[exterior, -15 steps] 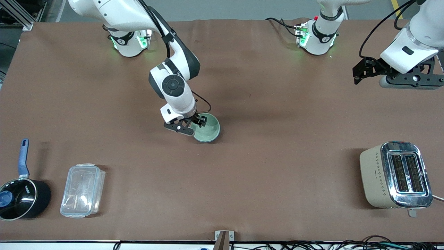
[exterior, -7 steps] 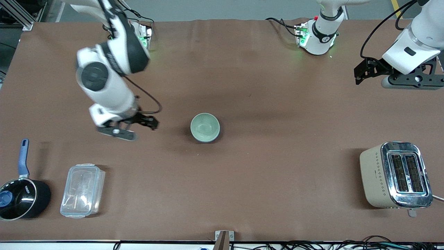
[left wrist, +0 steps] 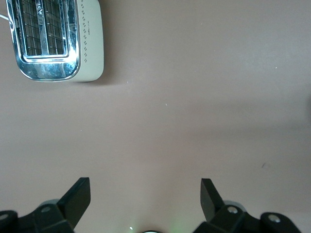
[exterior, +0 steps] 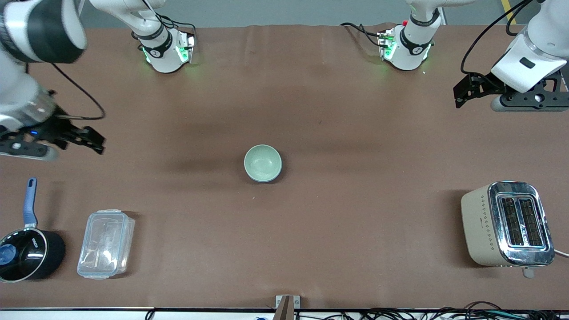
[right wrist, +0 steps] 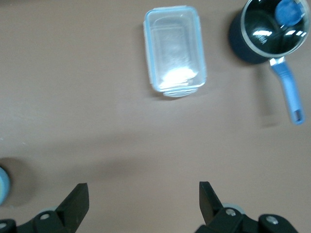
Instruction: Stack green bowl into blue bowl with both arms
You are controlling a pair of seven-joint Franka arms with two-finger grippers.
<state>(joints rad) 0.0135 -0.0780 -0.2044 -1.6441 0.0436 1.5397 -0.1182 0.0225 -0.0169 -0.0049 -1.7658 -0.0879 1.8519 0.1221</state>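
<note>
Brown matting covers the whole tabletop (exterior: 311,89), and the green bowl (exterior: 262,163) sits upright at its middle, well apart from everything else. A darker rim shows around its base, which may be the blue bowl beneath it; a sliver of blue at the edge of the right wrist view (right wrist: 3,184) fits that, though it cannot be told for certain. If so, the stacking looks done.

The right gripper (exterior: 91,141) hangs over the tabletop at the right arm's end, above bare matting close to the saucepan (exterior: 26,253) and the clear container (exterior: 106,243); its fingers (right wrist: 77,199) stand wide and hold nothing. The left gripper (exterior: 462,91) waits over the left arm's end, with the toaster (exterior: 506,224) nearer the front camera; its fingers (left wrist: 80,194) are also wide and empty.

The bowl looks light, stiff and glossy, so likely slippery on its curved wall. The rim is the best hold: one finger inside, one outside, pinching the lip. A nested pair could lift together or tip if gripped off-centre.
</note>
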